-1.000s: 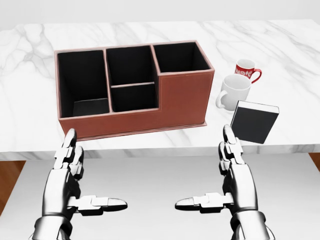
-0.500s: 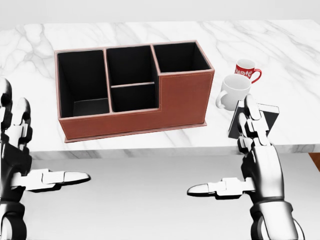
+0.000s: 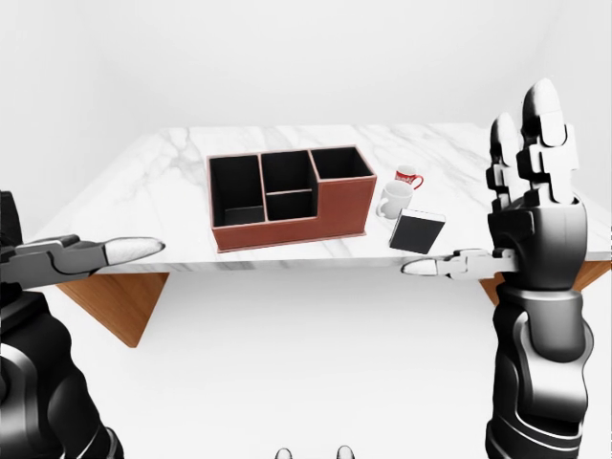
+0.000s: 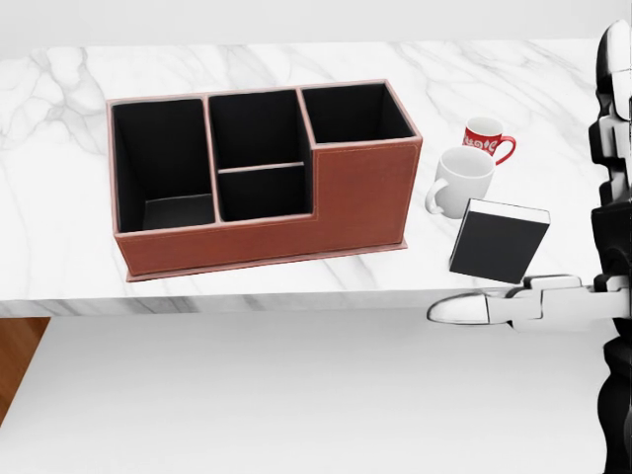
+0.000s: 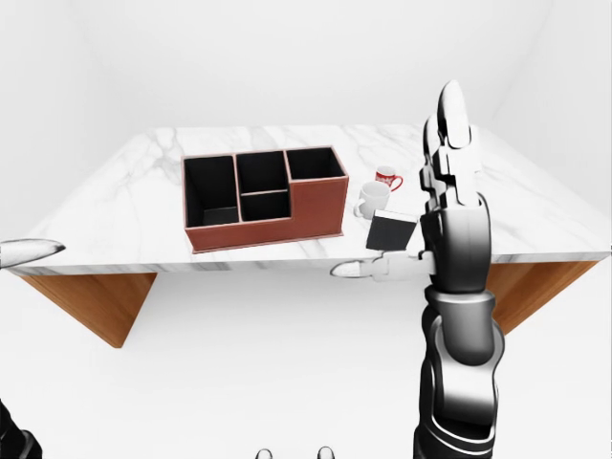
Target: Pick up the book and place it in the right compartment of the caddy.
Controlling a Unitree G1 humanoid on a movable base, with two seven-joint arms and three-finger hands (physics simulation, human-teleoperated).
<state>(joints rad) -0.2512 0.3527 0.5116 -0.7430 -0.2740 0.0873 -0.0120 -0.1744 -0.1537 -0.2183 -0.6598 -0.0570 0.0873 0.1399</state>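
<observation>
Book [image 4: 498, 242]: black cover, white page edge along its top, lying on the marble table [image 4: 59, 227] near the table's lower edge in the head view, just right of the caddy and directly below the white mug. Untouched by either hand.

Caddy [image 4: 262, 178]: reddish-brown, black-lined, standing near the middle of the table. Tall left compartment; middle section split into an upper and a lower cell; right compartment [image 4: 354, 112] behind a higher wall. All cells dark; contents not discernible.

White mug [image 4: 462, 181]: upright, just above the book, handle to the left in the head view. Red mug [image 4: 486, 138]: smaller, white pattern, handle to the right, just above the white mug.

Right hand [image 3: 531, 215]: raised at the right of the left-eye view, fingers straight and upright, thumb [image 4: 484, 309] stretched out leftward below the book, spread wide, holding nothing.

Left hand [image 3: 67, 260]: at the left edge of the left-eye view, one finger extended toward the right, well apart from the caddy, spread, holding nothing.

Table supports: wood-brown, visible beneath the marble top at both ends.
</observation>
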